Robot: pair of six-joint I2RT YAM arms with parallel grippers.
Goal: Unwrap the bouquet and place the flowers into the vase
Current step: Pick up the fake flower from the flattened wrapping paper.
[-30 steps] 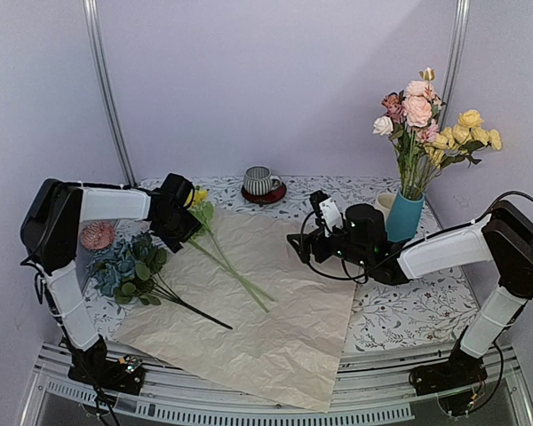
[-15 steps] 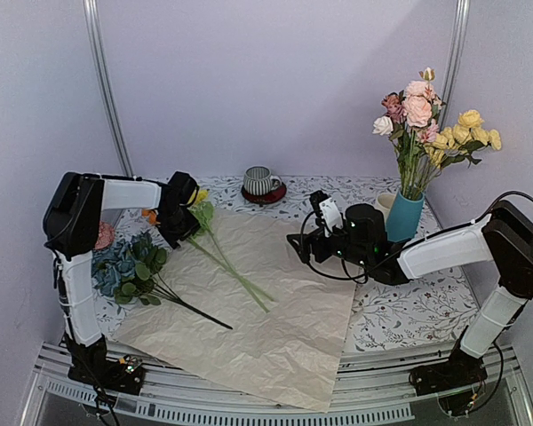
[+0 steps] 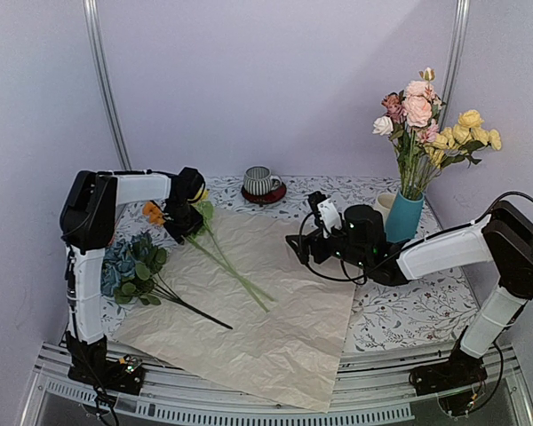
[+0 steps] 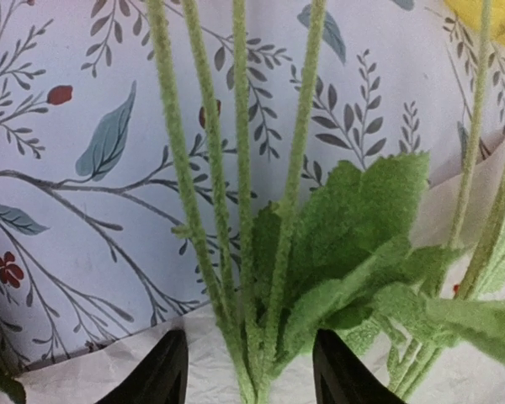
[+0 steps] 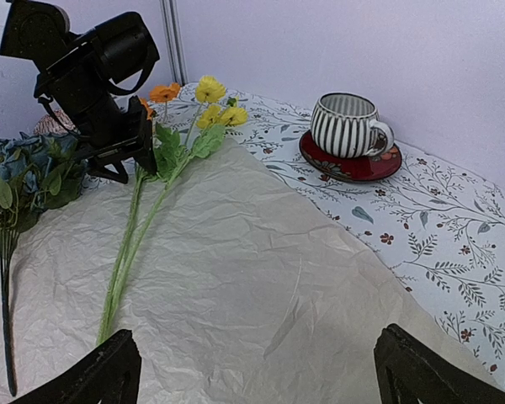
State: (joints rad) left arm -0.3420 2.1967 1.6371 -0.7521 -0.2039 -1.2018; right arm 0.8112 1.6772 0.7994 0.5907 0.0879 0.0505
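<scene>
Left end effector (image 4: 251, 380), fingers spread, straddling the green stems of the orange-headed spray (image 4: 240, 168) just below its leaves. A gap shows on each side of the stem cluster, so nothing is pinched yet, and the stems run straight away from the wrist, across the line between the fingers. In the overhead view the spray lies flat on the opened wrapping paper (image 3: 275, 337). Its long axis runs from the blooms at the far left to the cut ends at the near centre. The left arm is therefore on the head end, while the tail points loosely toward the right end effector (image 5: 257, 374), which hangs fully spread and empty above the paper's right side. A blue bunch (image 3: 124, 266) lies just beside the spray, nearer the left arm's base. The vase (image 3: 404, 217), already holding several flowers, stands upright at the far right of the counter (image 3: 409, 311), well apart from the spray and beyond the right arm. Carrying the spray there probably means a long traverse to the right, or a handover.
</scene>
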